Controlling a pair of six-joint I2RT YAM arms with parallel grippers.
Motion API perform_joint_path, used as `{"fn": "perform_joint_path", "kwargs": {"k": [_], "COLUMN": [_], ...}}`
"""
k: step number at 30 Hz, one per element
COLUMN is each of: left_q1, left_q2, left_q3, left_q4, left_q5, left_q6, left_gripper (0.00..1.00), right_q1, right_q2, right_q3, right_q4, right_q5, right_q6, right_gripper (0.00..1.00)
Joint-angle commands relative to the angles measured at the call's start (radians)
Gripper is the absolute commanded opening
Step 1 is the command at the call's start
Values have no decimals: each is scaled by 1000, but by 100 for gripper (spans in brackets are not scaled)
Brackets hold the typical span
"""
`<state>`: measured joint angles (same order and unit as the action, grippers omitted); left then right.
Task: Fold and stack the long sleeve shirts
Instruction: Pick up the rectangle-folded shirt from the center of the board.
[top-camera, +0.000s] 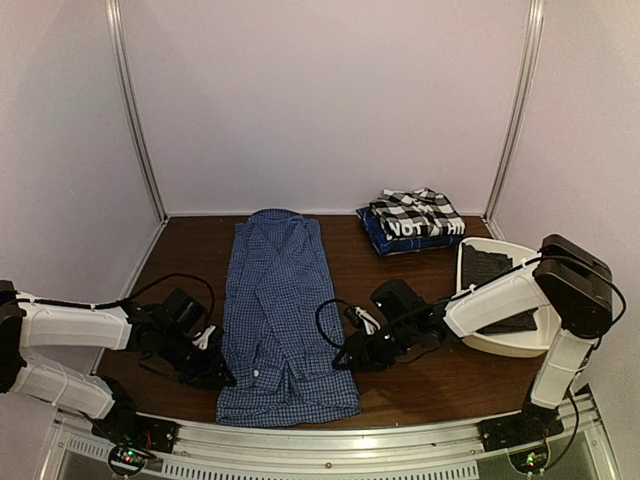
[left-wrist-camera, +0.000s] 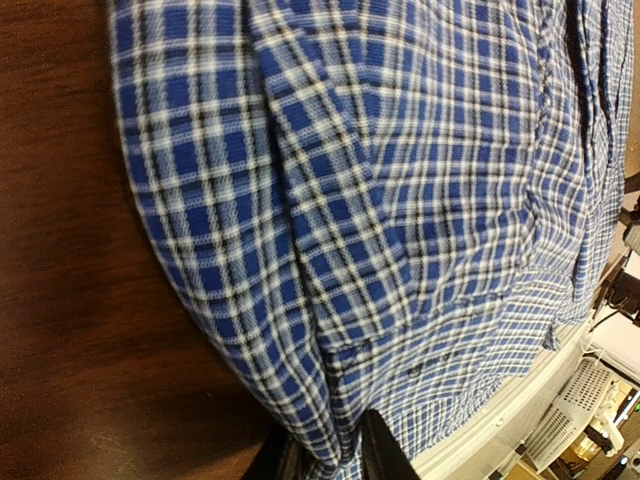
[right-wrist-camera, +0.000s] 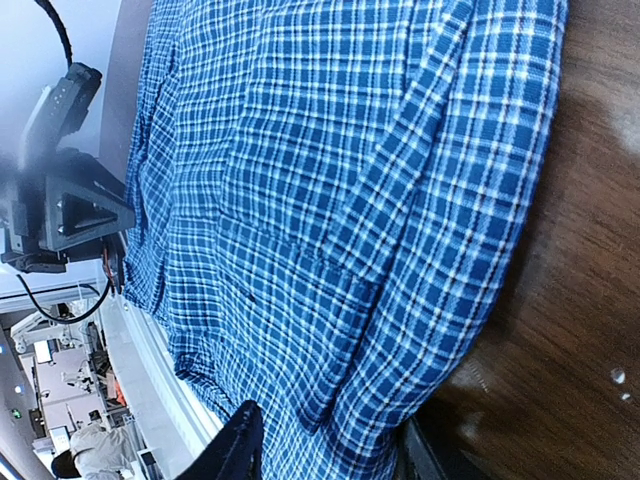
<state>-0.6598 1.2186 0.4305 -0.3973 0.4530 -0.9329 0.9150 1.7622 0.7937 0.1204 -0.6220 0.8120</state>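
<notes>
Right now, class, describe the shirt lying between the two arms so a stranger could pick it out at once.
On the dark brown table, look between the two arms. The blue-and-white fine-check shirt lies there spread long and flat. Unlike it, the black-and-white check shirt and dark blue shirt sit folded in a far-right stack.

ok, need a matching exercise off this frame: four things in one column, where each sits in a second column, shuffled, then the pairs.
Things
1. blue fine-check shirt
2. black-and-white check shirt
3. dark blue shirt
4. white tub

Places
A. back right, folded, on top of another shirt
B. right edge of the table, dark cloth inside
C. spread out lengthwise, mid-table
D. back right, folded, beneath another shirt

Pairs: 1-C, 2-A, 3-D, 4-B
</notes>
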Motion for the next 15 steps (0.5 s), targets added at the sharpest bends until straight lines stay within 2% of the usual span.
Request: {"fn": "perform_joint_path", "kwargs": {"k": [1,9,15], "left_q1": [8,8,8], "left_q2": [1,-21,-35], "left_q3": [-14,-21,-32], "left_q4": [31,51,72], "left_q5": [34,61,78], "left_q6": [2,-6,-15], "left_gripper": [20,11,5], "right_q1": [8,14,18], "right_q2": [30,52,55], "right_q3": [2,15,15], "right_q4": [8,40,57], "right_q5": [-8,-38,-52], "right_q6": [4,23,37], "right_gripper": [46,41,32]}}
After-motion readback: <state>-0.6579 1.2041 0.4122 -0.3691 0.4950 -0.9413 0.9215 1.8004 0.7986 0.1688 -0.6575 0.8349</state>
